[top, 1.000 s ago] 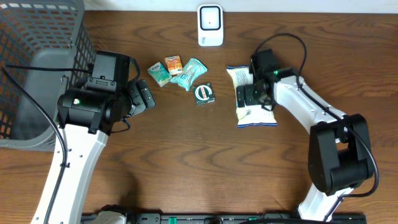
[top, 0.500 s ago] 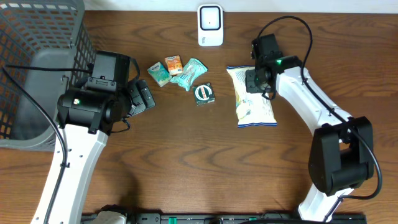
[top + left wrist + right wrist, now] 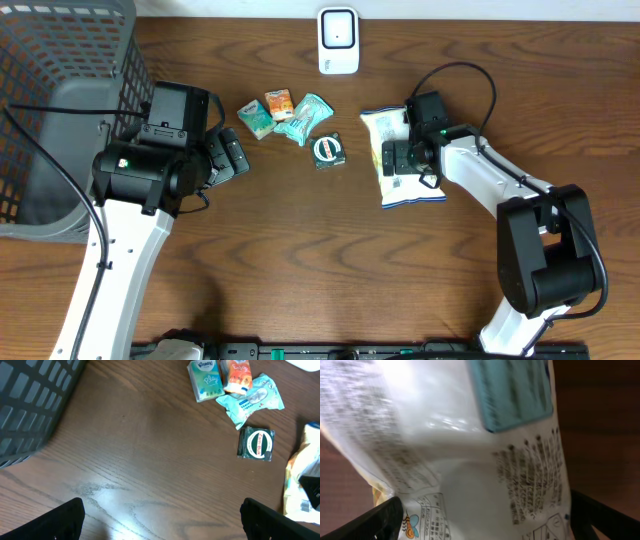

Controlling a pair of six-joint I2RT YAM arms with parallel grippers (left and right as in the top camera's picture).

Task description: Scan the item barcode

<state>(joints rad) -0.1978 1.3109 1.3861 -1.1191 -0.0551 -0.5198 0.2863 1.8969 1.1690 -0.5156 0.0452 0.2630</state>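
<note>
A white and yellow snack bag (image 3: pixel 418 190) lies flat on the table right of centre, its printed back filling the right wrist view (image 3: pixel 470 460). My right gripper (image 3: pixel 400 158) is low over the bag's middle. It is open, with one fingertip (image 3: pixel 382 521) at each long side of the bag. No barcode shows plainly in that blurred view. The white scanner (image 3: pixel 338 40) stands at the back edge. My left gripper (image 3: pixel 228 155) is open over bare wood (image 3: pixel 160 520), left of the small packets.
Several small packets lie between the arms: a tissue pack (image 3: pixel 255 117), an orange packet (image 3: pixel 279 104), a teal packet (image 3: pixel 304 118) and a dark packet with a round label (image 3: pixel 328 150). A grey mesh basket (image 3: pixel 60 110) fills the back left corner.
The right gripper rose to the bag's far right corner half a second ago. It has come back down over the bag's middle, and the bag has shifted slightly. The left arm has not moved.
</note>
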